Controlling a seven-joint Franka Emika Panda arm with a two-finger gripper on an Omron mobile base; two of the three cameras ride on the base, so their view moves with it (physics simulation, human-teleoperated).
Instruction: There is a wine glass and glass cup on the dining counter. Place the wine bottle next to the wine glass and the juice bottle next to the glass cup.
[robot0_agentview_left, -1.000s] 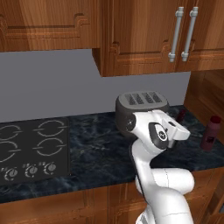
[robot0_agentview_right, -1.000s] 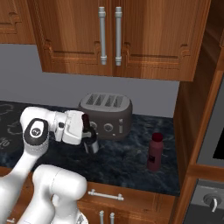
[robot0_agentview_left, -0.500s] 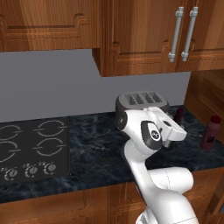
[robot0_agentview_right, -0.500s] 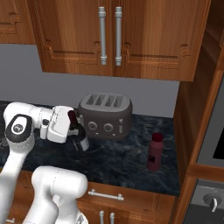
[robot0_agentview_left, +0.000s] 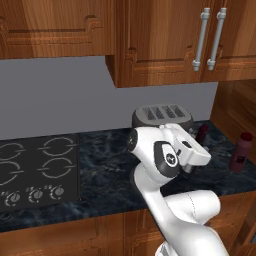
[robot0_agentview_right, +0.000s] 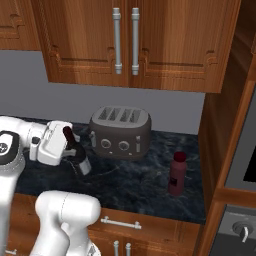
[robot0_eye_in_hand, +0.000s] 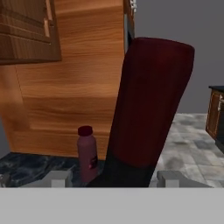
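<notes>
My gripper (robot0_agentview_right: 70, 152) is shut on the wine bottle (robot0_agentview_right: 76, 150), a near-black bottle with a pale label and a dark red neck, held tilted above the marbled counter left of the toaster. Its red top (robot0_agentview_left: 201, 133) peeks out past my hand in the left base view. In the hand view its neck (robot0_eye_in_hand: 153, 109) rises between my fingertips (robot0_eye_in_hand: 168, 178). The juice bottle (robot0_agentview_right: 177, 172), slim and dark red, stands upright on the counter near the right wooden wall (robot0_agentview_left: 241, 152) (robot0_eye_in_hand: 87, 153). The wine glass, the glass cup and the dining counter are out of view.
A dark toaster (robot0_agentview_right: 120, 131) sits at the back of the counter (robot0_agentview_right: 130, 185). A black stove top (robot0_agentview_left: 35, 165) lies to the left. Wooden cabinets (robot0_agentview_right: 125, 45) hang overhead, and a tall wooden panel (robot0_agentview_right: 220, 130) bounds the counter on the right.
My arm has swung left and back, carrying the wine bottle from in front of the toaster to its left side. The juice bottle has stayed in place.
</notes>
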